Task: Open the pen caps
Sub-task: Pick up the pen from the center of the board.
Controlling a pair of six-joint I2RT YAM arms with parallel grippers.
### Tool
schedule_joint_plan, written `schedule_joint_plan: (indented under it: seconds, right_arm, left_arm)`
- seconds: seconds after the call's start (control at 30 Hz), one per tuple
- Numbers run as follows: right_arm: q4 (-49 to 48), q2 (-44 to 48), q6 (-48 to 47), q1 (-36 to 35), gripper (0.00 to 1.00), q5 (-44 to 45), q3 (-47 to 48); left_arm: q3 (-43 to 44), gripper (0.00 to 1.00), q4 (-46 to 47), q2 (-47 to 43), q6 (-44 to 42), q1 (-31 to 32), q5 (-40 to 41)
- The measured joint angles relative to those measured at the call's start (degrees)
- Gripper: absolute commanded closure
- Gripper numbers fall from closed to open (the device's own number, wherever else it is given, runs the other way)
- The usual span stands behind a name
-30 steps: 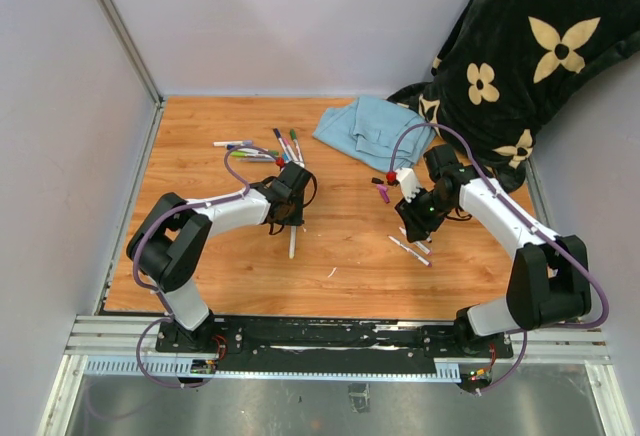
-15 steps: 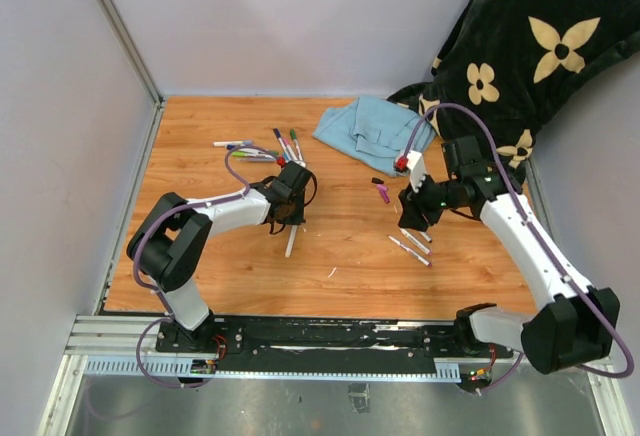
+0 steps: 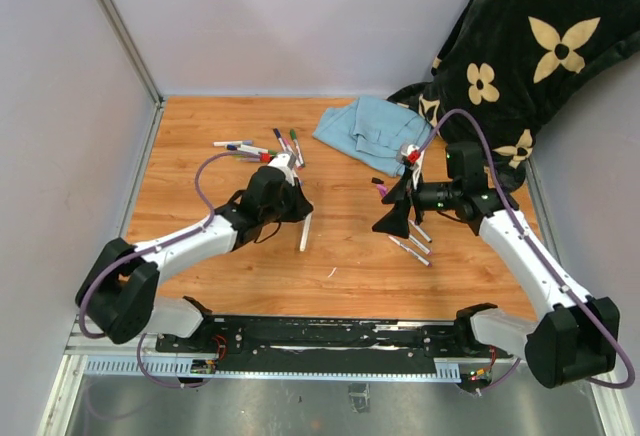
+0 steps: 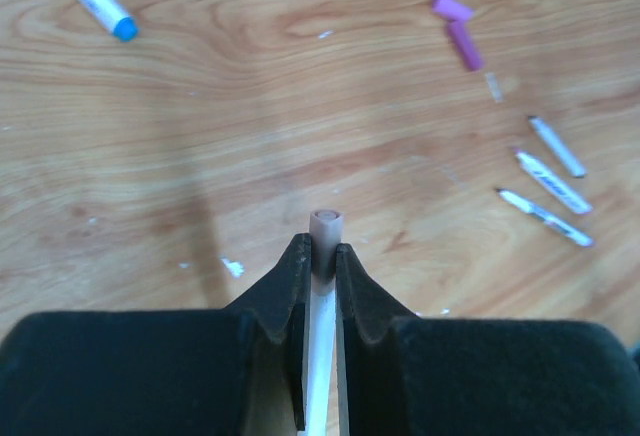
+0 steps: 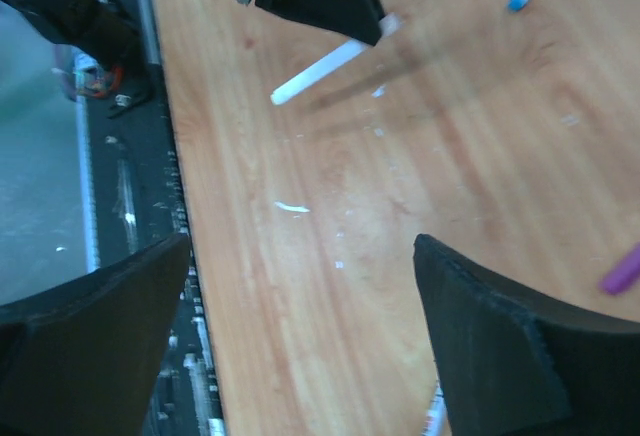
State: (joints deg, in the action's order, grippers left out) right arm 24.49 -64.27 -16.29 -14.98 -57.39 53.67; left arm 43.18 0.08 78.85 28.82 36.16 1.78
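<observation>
One marker [image 3: 304, 234] sits clamped in the left gripper [image 3: 296, 208], seen from above; the right gripper [image 3: 392, 218] gapes wide; loose caps [image 3: 381, 189] lie near it; left wrist: jaws pinch the marker, its cap [image 4: 326, 224] poking out past them; right wrist: fingers [image 5: 490, 356] spread far apart.

Black plush blanket [image 3: 540, 46] patterned with cream flowers; light blue folded cloth [image 3: 375, 128]; orange-brown wood-grain tabletop [image 3: 200, 186]; pink cylindrical plastic caps [image 4: 463, 44]; thin white marker barrel [image 4: 320, 356], brownish tip
</observation>
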Motion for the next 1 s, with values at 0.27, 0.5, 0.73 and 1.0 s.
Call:
schedule_joint_plan:
  seconds: [0.27,0.5,0.73,1.0]
  right_arm:
    - [-13.68,-1.62,13.99,0.04,0.02,-6.25,-7.45]
    - [-22.18,-2.23,20.44,0.07,0.01,-6.95,-11.76]
    - [-25.51,-3.85,22.49,-1.07,0.01,-6.91,-12.20]
    - [-32.28,-3.85,26.93,-2.91,0.00,-6.34,-14.88]
  left_arm:
    - [-11.26,1.00,16.11,-7.45,6.86,0.81,-4.70]
    - [-15.93,1.00,27.63,-10.01,12.17,5.60,-4.33]
    - [-16.85,1.00,37.18,-9.70,15.15,9.97,-1.62]
    - [-16.85,1.00,46.62,-4.85,16.94,13.88,3.23]
